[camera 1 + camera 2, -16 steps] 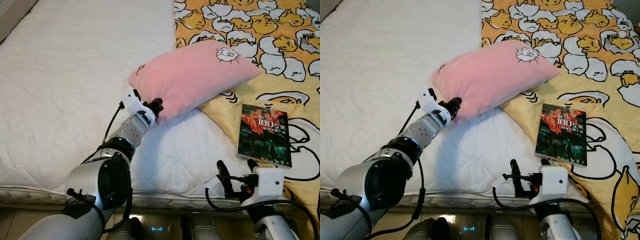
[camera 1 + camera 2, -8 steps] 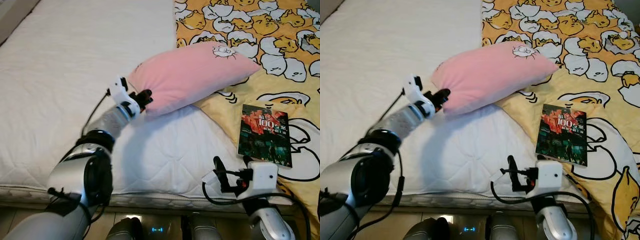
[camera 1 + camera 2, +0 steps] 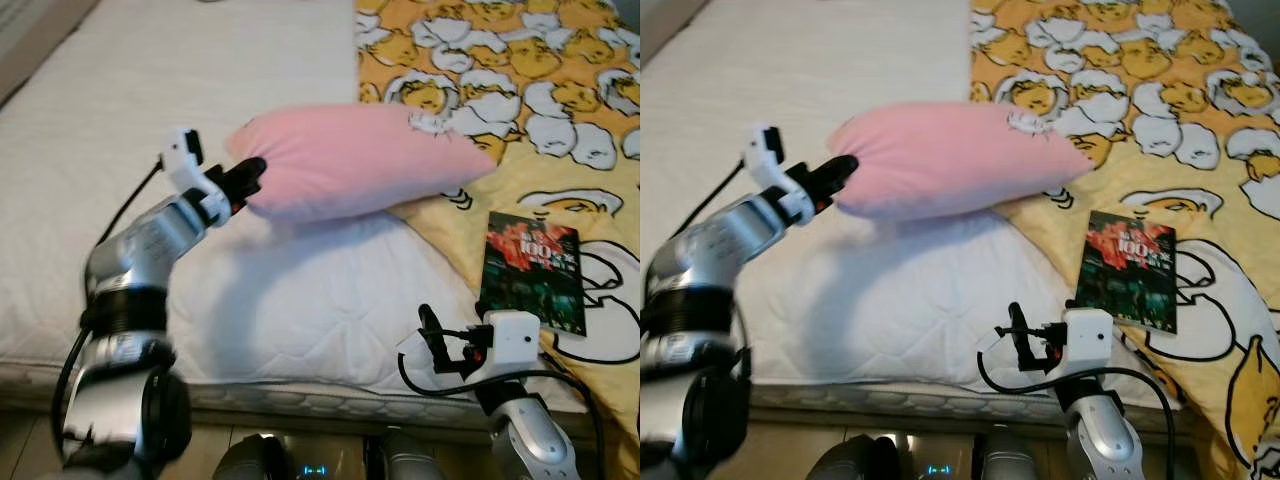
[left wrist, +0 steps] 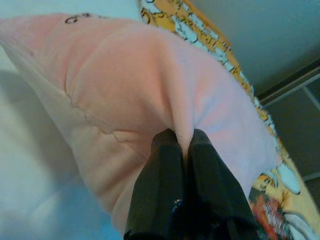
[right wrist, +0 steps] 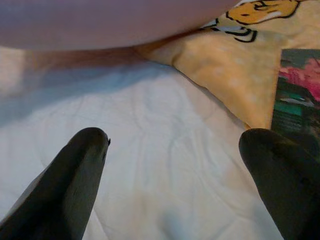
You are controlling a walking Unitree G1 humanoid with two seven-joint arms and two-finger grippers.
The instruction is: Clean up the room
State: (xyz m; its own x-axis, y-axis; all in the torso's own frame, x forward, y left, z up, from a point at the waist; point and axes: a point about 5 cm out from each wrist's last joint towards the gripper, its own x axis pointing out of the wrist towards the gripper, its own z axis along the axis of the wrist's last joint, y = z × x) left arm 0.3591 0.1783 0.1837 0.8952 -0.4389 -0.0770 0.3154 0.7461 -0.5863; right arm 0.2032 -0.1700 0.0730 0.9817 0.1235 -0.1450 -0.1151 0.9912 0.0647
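1. Pillow [image 3: 350, 158] is the thing that's changed: a second ago its near corner sagged low by the left gripper [image 3: 247, 176], now that corner is pulled up and out toward the bare white side of the bed [image 3: 120, 120], and the whole arm has swung further out to the left. Looks like the drag is properly underway, so I'd guess the pillow is being hauled back to where it belongs.

2. Left jaws are squeezed tight on a pinch of pink fabric at the pillow's corner; the wrist view shows the cloth bunched right between the two black fingers [image 4: 165, 165]. The rest of the pillow stretches away from the jaws, its far end overlapping the edge of the yellow cartoon blanket [image 3: 560, 90].

3. Right gripper [image 3: 432, 345] hovers low at the near edge of the mattress, jaws spread wide with nothing in them, same as before really.

4. Book [image 3: 533, 271] lies flat on the blanket just beyond and to the right of the right jaws, untouched. Probably the next thing to tidy.

5. Nothing blocks the pillow's path over the white sheet. Only worry is that thin pinch slipping.
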